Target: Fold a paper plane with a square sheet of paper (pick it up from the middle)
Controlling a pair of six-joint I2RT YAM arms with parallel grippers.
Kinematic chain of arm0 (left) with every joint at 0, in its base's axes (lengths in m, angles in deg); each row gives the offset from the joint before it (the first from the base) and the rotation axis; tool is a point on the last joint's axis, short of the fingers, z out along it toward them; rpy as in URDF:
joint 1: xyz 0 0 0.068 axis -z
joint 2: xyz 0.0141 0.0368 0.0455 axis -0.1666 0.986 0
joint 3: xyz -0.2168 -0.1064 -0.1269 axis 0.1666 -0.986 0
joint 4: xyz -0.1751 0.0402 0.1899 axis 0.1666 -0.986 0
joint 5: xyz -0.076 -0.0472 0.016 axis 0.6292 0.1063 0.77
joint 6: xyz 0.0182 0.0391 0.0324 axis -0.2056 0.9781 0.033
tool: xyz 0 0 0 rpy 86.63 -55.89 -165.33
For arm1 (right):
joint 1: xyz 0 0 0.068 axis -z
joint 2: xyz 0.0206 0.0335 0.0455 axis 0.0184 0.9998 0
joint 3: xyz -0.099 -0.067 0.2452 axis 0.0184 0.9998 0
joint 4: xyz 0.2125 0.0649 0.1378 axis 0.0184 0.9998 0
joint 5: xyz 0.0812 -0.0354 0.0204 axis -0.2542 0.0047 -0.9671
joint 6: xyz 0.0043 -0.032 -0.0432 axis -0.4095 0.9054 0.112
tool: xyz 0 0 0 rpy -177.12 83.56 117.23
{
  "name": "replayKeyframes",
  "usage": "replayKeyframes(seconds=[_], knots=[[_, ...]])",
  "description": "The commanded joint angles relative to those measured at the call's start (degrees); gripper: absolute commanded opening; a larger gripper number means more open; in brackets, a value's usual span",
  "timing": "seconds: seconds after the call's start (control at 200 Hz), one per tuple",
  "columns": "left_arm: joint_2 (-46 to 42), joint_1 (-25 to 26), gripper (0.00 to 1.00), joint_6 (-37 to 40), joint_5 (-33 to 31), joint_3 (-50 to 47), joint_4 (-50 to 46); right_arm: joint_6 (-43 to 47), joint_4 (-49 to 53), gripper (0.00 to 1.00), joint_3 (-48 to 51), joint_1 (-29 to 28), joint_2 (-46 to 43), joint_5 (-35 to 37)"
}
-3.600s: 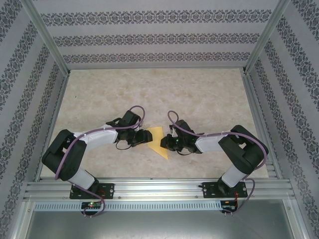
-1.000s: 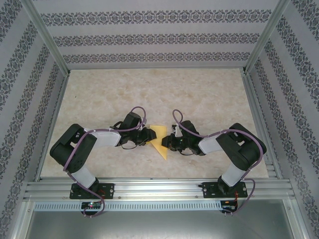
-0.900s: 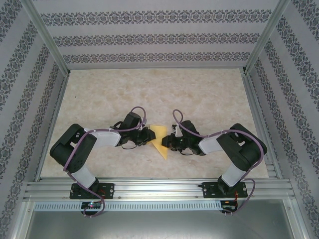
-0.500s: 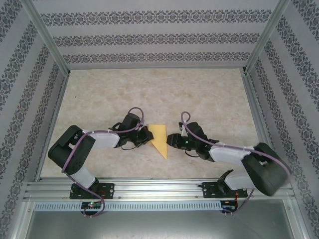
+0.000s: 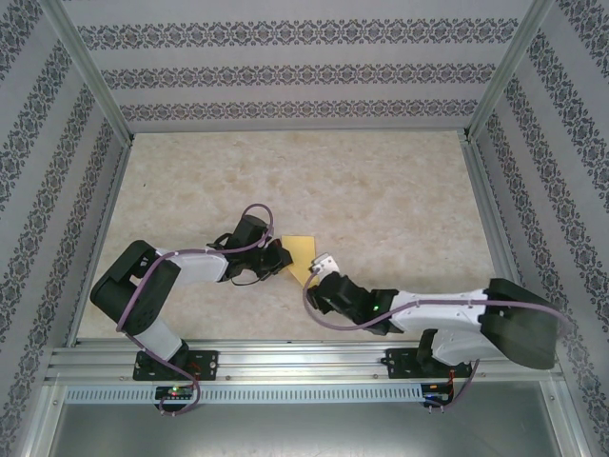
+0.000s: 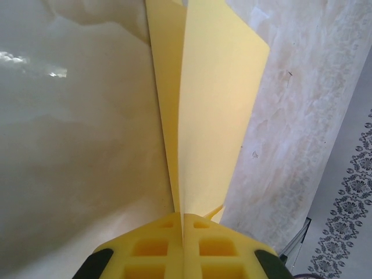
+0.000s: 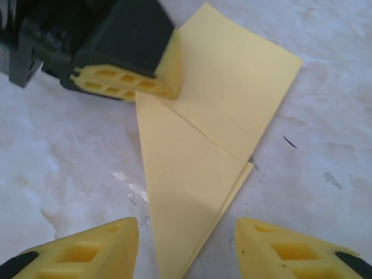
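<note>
Currently the left gripper [image 6: 183, 241] is clamping the folded yellow sheet [image 6: 212, 116]. In the left wrist view both yellow pads are pressing together, with the paper's edge pinched in the seam between them. Two layers are fanning out away from the fingers over the table [image 6: 75, 145].

In the top view the sheet is sitting mid-table, a bit toward the near edge, between the two grippers.

In the right wrist view the left fingers are biting the sheet at its upper-left side, right where the diagonal fold line is starting. A triangular flap is lying over the lower layer, and the edges aren't quite lining up along the lower right. The pointed end is aiming toward the right gripper [image 7: 186, 244].

The right jaws are standing apart and aren't gripping anything. The paper's tip is reaching into the gap between the two pads, nearer the pad on the left of that view. The pads aren't touching the paper. Can't tell whether they're touching the table. Away from the pinch, the sheet is looking mostly flat on the marbled surface.
</note>
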Motion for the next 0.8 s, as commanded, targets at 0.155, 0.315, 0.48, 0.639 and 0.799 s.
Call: replayKeyframes(seconds=[0.155,0.315,0.48,0.639,0.799], knots=[[-1.74,-0.21,0.00,1.12,-1.91,1.71,-3.44,3.63,0.12,0.43,-6.18,-2.74,5.48,14.65],[-1.60,-0.14,0.00,1.57,-1.95,2.63,-4.79,6.85,0.42,0.43,-7.31,-4.45,6.17,12.32],[-2.30,-0.11,0.00,1.66,-2.23,1.91,-5.62,7.69,1.22,0.43,-7.19,-6.72,8.55,14.38],[-2.22,-0.09,0.00,1.06,-2.40,1.24,-5.12,8.78,-5.10,0.45,-3.91,-7.00,8.13,12.26],[-2.09,-0.09,0.00,1.41,-2.04,1.87,-5.70,14.41,-5.40,0.48,-6.61,-7.68,14.28,13.57]])
